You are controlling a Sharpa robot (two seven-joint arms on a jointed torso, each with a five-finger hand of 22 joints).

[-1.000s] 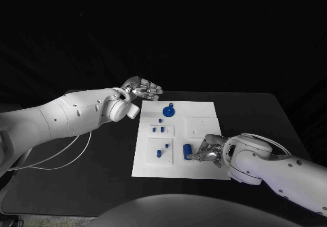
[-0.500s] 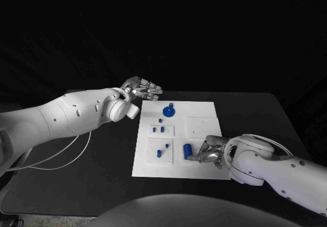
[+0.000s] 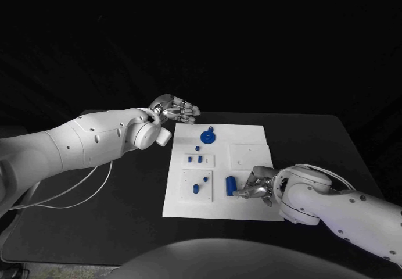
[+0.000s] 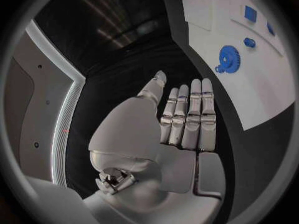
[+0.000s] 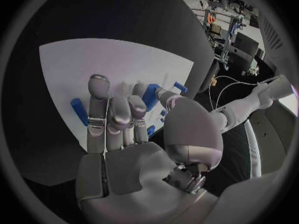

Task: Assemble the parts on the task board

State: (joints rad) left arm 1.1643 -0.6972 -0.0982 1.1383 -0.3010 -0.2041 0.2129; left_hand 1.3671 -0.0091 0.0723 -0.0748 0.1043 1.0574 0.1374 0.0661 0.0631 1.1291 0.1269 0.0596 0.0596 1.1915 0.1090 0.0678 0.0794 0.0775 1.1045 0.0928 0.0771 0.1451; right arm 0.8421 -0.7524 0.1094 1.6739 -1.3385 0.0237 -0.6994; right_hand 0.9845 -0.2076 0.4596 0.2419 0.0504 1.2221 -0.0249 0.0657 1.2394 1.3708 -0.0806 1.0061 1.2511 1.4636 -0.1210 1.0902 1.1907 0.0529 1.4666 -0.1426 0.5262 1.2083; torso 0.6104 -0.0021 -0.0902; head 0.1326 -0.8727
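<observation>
A black bench carries the white task board (image 3: 251, 209). The right hand (image 3: 254, 188), fingers curled but holding nothing, hovers beside the blue cylinder (image 3: 230, 185) lying near-centre; a careless nudge could roll it away. The left hand (image 3: 174, 109) waits flat, fingers together, beyond the far-left corner.

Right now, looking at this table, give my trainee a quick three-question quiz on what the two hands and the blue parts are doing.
1. True or false: the left hand holds a part.
2. Which hand is over the white task board? A) left B) right
3. Fill in: the round blue gear lies at the board's ___ end, seen from the robot.

Key: 1 false, its fingers are straight and bare. 2 B, the right hand is beside the blue cylinder. 3 far.
</observation>
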